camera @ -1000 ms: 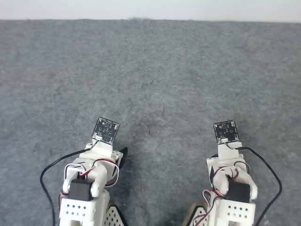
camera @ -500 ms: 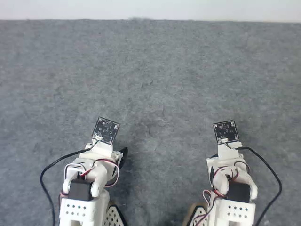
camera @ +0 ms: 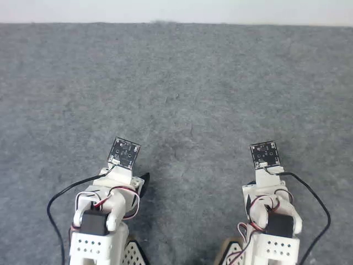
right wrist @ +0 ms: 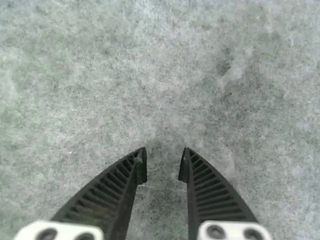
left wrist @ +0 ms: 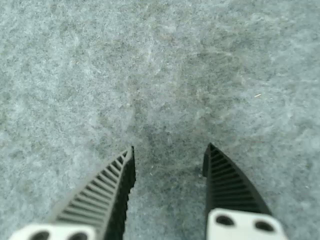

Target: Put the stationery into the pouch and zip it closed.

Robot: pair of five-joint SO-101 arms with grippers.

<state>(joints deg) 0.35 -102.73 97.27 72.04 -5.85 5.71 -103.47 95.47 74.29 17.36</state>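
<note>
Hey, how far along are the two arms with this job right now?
Nothing looks done yet. Nothing is in hand either: the left gripper and the right gripper are both open, with just the grey mat between their jaws. Everything is left: getting the stationery into the pouch, then zipping it closed.

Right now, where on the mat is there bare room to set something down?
The grey mat lies bare from the two arms up to the white far edge, side to side. The strip between the arms is bare too, but narrow. Crowded: the near edge, with arm bases and black cables.
</note>
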